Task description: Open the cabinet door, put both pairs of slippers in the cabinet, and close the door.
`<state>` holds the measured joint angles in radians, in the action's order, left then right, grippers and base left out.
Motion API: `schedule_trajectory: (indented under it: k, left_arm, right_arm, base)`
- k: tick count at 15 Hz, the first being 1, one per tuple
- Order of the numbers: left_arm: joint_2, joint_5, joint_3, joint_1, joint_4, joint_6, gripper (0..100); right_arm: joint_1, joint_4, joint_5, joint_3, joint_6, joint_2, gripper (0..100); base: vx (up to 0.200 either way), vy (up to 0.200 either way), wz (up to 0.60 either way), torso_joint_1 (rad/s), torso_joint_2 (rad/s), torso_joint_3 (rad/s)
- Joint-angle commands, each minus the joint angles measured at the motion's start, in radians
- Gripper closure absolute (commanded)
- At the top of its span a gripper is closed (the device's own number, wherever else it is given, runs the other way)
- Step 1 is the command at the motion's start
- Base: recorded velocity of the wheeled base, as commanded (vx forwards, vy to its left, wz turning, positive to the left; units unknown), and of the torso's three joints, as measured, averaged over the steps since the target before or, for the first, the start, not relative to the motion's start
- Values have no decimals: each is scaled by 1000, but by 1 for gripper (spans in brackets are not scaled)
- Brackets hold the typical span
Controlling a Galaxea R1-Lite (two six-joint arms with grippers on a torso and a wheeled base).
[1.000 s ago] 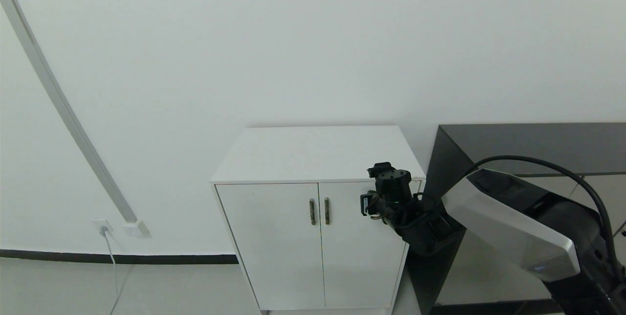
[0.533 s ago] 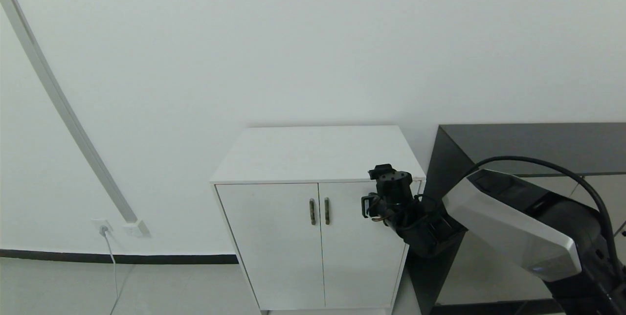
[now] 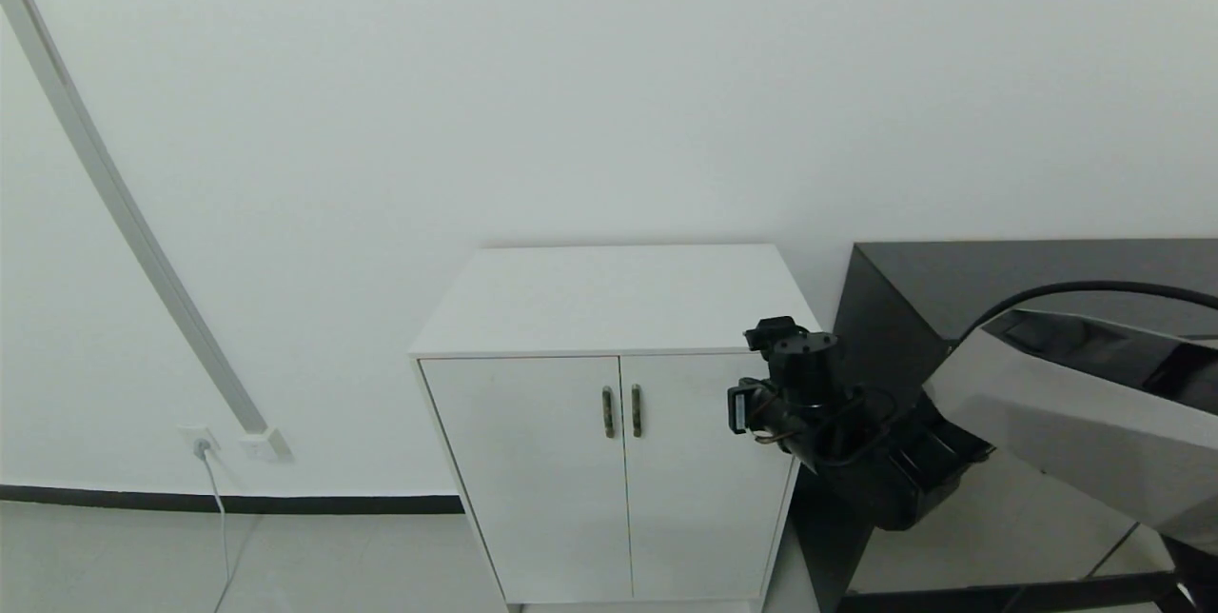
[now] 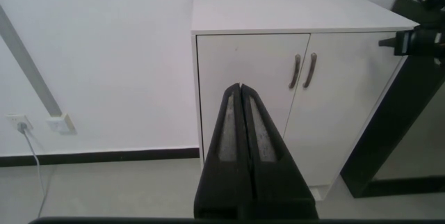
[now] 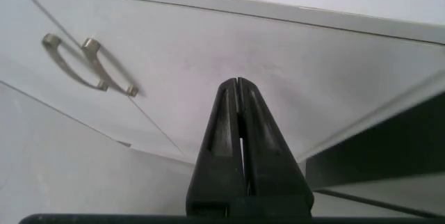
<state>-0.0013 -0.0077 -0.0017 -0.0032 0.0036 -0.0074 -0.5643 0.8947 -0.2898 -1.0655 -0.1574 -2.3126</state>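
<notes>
The white cabinet (image 3: 609, 304) stands against the wall with both doors shut. The right gripper (image 5: 238, 83), fingers pressed together and empty, hangs before the right door (image 3: 704, 489). The left gripper (image 4: 240, 88) is likewise pressed together and empty.

Plain white wall (image 3: 609, 70), pale floor (image 3: 114, 565), dark unit (image 3: 1028, 280) on the right.
Grey cable duct (image 3: 114, 194) slants down the wall on the left and ends at a small white box (image 3: 265, 444). Wall socket (image 3: 200, 442) just beside the box, plug in, white cord (image 3: 221, 518) hanging to the floor. Black skirting strip (image 3: 228, 504) along the wall foot. Unit is matt dark grey, against the wall.
</notes>
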Motion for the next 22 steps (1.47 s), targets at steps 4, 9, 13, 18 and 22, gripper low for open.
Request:
schedule_trajectory:
  k: [4,9,13,18,22]
  left_arm:
    - [1,0,0,0,-1,0,100]
    - [1,0,0,0,-1,0,100]
    - [1,0,0,0,-1,0,100]
    - [1,0,0,0,-1,0,100]
    - [1,0,0,0,1,0,100]
  right_arm:
    - [60,102,-6,302,-4,246,100]
    - [187,184,-8,553,-4,409,100]
    - [300,184,-8,707,-1,594,100]
    - [428,176,-9,828,12,785,100]
    - [544,167,-9,954,81,938,100]
  base:
    - [0,0,0,0,0,0]
    - [0,0,0,0,0,0]
    - [0,0,0,0,0,0]
    - [0,0,0,0,0,0]
    - [0,0,0,0,0,0]
